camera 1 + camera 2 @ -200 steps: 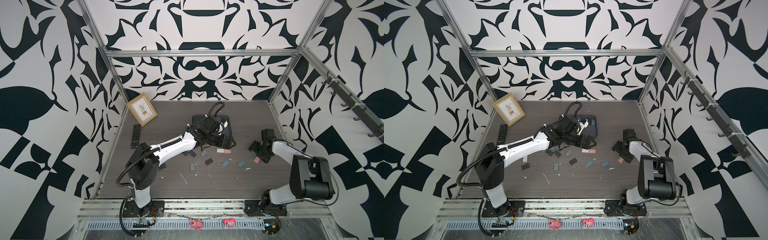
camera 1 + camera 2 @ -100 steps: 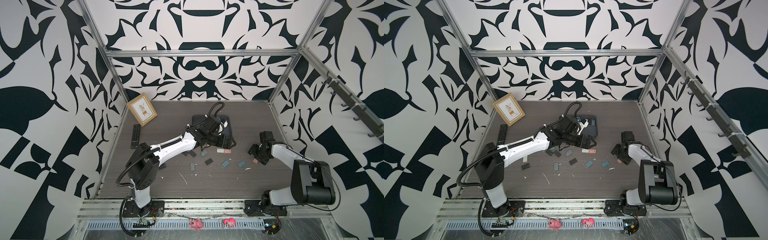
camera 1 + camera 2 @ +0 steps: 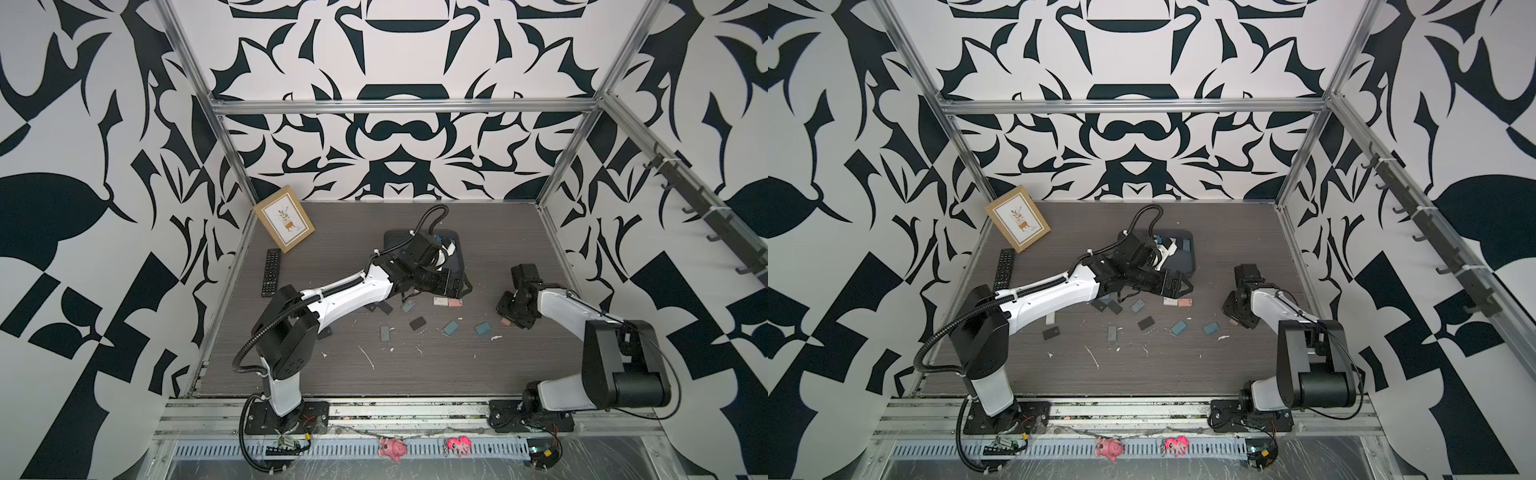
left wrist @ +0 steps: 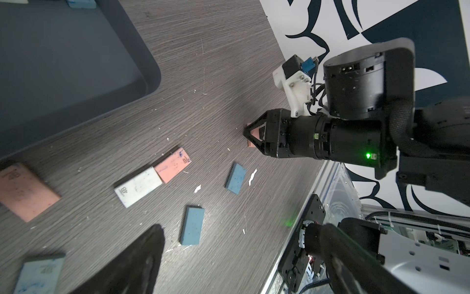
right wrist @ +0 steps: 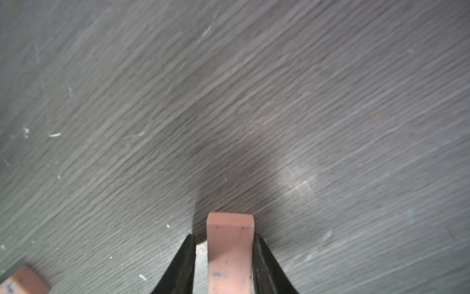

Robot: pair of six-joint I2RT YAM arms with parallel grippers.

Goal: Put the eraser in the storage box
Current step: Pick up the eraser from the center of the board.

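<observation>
Left gripper (image 3: 462, 286): jaws wide open, empty, storage box (image 3: 456, 262) just beside them. Right gripper (image 5: 225, 235): jaws straddle the pink eraser (image 5: 230, 224), one pad touching, sliver gap at the other. We can't confirm the clamp. We expect it light, rubbery, grippy. Pinch the long sides.

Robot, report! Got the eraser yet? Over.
Left hand open, empty, beside storage box. Right hand straddles pink eraser; grip unclear. Left arm close to box's front.
</observation>
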